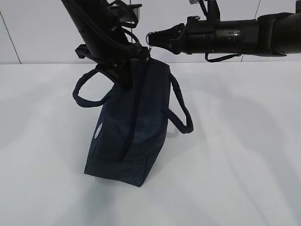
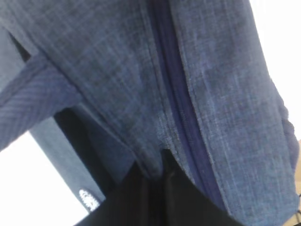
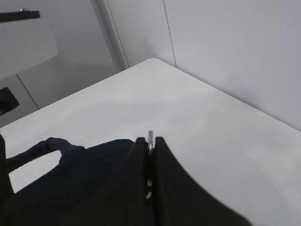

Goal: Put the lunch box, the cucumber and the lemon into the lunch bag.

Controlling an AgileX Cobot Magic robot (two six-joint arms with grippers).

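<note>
- Lunch bag (image 1: pixel 134 120) stands tilted on white table (image 1: pixel 235 165), zipper (image 2: pixel 181 108) closed.
- Exterior: left gripper (image 1: pixel 123 75) clamps fabric at bag top.
- Right wrist and exterior: right gripper (image 3: pixel 150 150) pinches metal ring pull (image 3: pixel 150 137).
- Left wrist only: fabric weave close-up.

The white surface (image 1: pixel 244 155) lies bare to either side of the lunch bag (image 1: pixel 129 136), while both end effectors crowd its closed top edge.

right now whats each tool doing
left tool: closed on the lunch bag fabric.
right tool: closed on the metal ring pull.
</note>
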